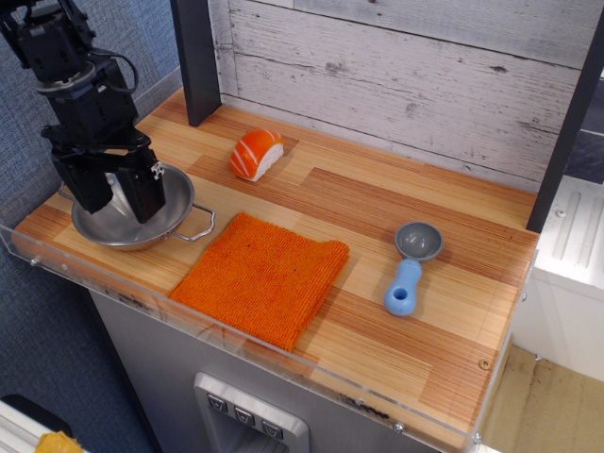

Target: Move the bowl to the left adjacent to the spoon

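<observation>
The shiny steel bowl (142,225) with wire loop handles sits at the left end of the wooden counter. My black gripper (118,200) hangs over the bowl with its two fingers spread apart and pointing down into it, holding nothing. The spoon (411,265), with a grey scoop and light-blue handle, lies at the right side of the counter, far from the bowl.
An orange cloth (261,276) lies between bowl and spoon near the front edge. An orange-and-white sushi piece (256,153) sits behind it. A dark post (196,57) stands at the back left. A clear lip (236,340) runs along the counter's front.
</observation>
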